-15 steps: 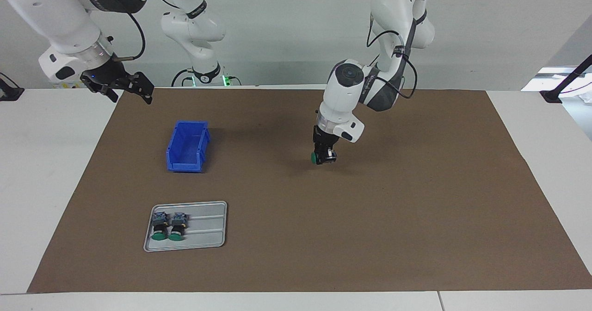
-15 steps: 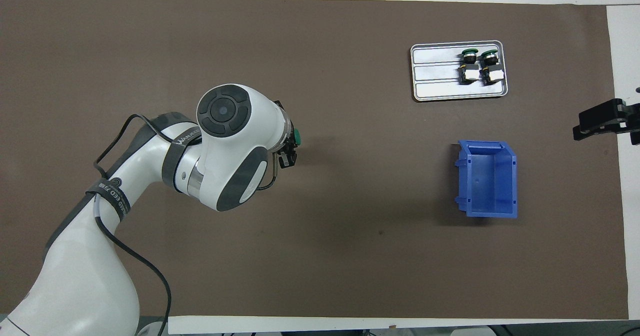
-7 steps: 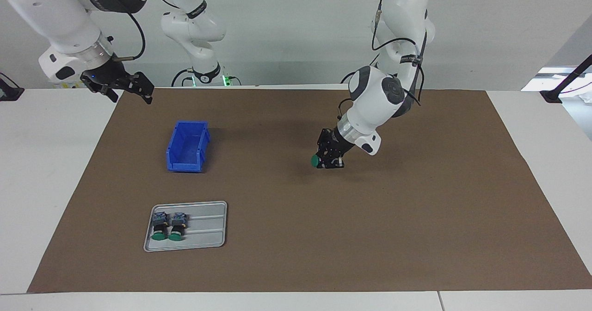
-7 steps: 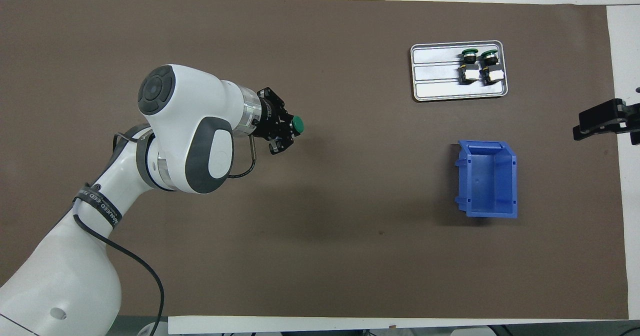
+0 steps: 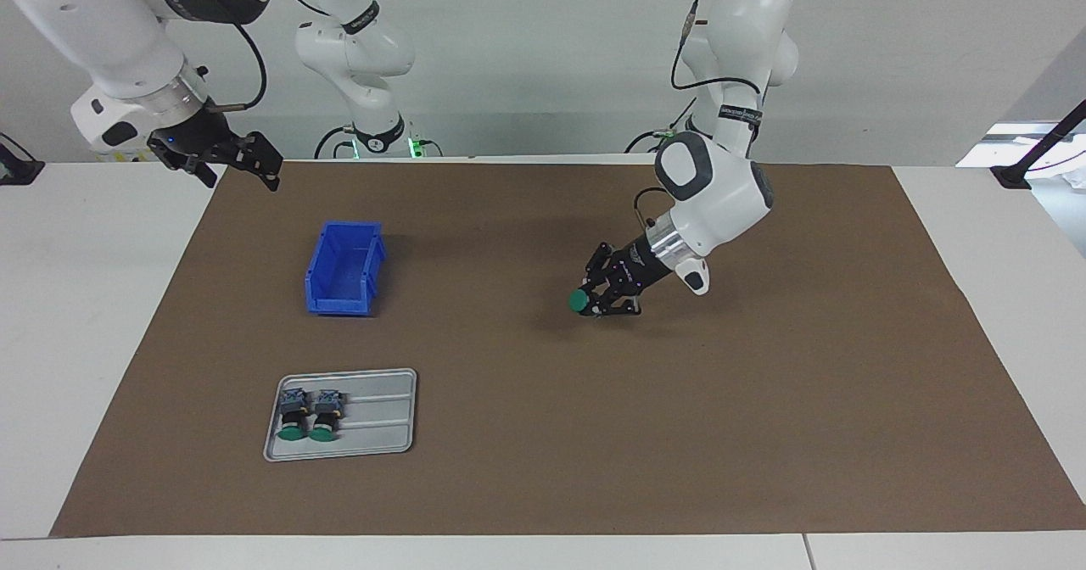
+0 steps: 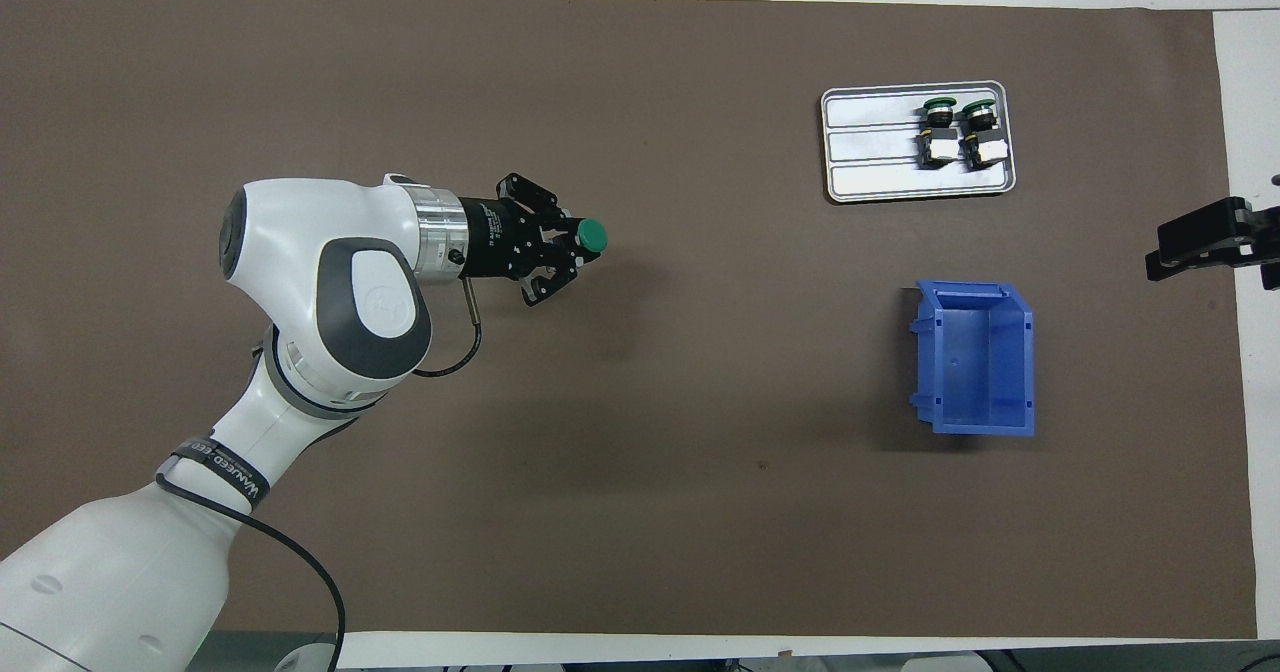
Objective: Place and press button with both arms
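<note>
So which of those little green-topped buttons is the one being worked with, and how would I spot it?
Start at the brown mat covering the table, then find the left arm's gripper tilted low over the mat's middle. The button sits in its jaws, green cap pointing toward the right arm's end of the table. The two other buttons lie side by side on the grey tray; this one alone is held.

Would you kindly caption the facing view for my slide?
Left gripper holds a green-capped button over the brown mat; right gripper waits open.
</note>
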Controlling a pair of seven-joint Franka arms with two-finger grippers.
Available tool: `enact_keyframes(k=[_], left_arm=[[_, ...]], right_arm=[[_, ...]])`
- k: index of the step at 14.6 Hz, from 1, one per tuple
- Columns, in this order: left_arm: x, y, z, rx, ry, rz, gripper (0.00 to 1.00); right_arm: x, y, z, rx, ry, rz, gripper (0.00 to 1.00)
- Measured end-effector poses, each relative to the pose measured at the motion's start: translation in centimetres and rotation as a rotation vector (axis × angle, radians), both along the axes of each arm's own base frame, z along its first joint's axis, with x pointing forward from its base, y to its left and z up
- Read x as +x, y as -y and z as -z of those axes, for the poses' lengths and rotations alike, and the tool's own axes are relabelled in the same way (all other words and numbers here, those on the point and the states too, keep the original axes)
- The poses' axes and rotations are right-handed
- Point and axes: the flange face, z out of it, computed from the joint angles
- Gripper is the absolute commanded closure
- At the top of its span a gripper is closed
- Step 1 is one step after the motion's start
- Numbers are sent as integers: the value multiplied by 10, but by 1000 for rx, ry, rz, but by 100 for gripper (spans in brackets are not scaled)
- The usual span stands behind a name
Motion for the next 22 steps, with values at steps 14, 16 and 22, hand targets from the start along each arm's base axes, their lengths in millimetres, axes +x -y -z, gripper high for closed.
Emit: enact_keyframes(k=[14,16,22], left_arm=[[-25,-46,48,-272,140,15,84],[-26,-50,56,-315,160,-2,84],[-40,-45,90,-401,211,-12,84]], right_arm=[[0,0,0,0,0,0,1],[0,0,0,0,0,0,1],[0,0,0,0,0,0,1]])
